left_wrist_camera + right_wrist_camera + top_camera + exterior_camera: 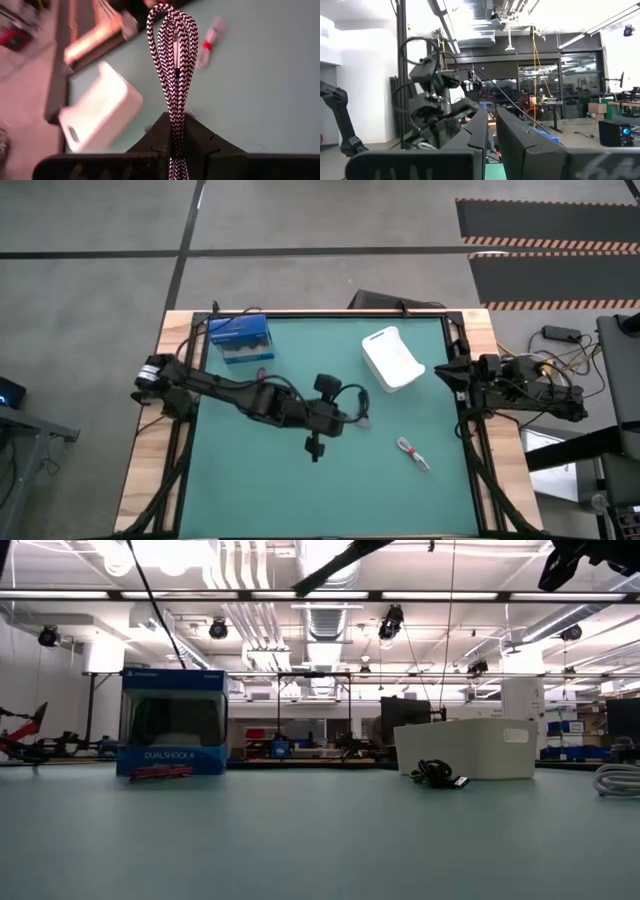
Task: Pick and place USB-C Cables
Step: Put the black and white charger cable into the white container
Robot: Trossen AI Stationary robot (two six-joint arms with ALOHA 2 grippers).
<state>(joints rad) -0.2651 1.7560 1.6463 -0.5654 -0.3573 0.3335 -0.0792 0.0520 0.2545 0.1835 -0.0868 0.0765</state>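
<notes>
My left gripper [175,150] hangs over the middle of the green mat and is shut on a black-and-white braided cable bundle [172,55]. In the high view this gripper [350,420] sits left of the white bin [392,358]. A white cable with red ties [412,452] lies flat on the mat nearer the table's front; it also shows in the left wrist view [207,40]. A red cable [160,773] lies in front of the blue box [172,725]. A black cable [435,773] rests on the mat before the bin. My right gripper [490,135] is shut, parked at the right edge [440,370]. My left gripper pinches the braided bundle between its two fingers at one end [175,125]. The strands run along the fingers, and the looped end [170,15] sticks out past the fingertips. The bundle is lifted clear of the mat.
The blue box [240,338] stands at the mat's far left corner, and the white bin [100,115] stands far right of centre. Black frame rails border the mat. Open mat lies toward the near edge on both sides of the white-and-red cable.
</notes>
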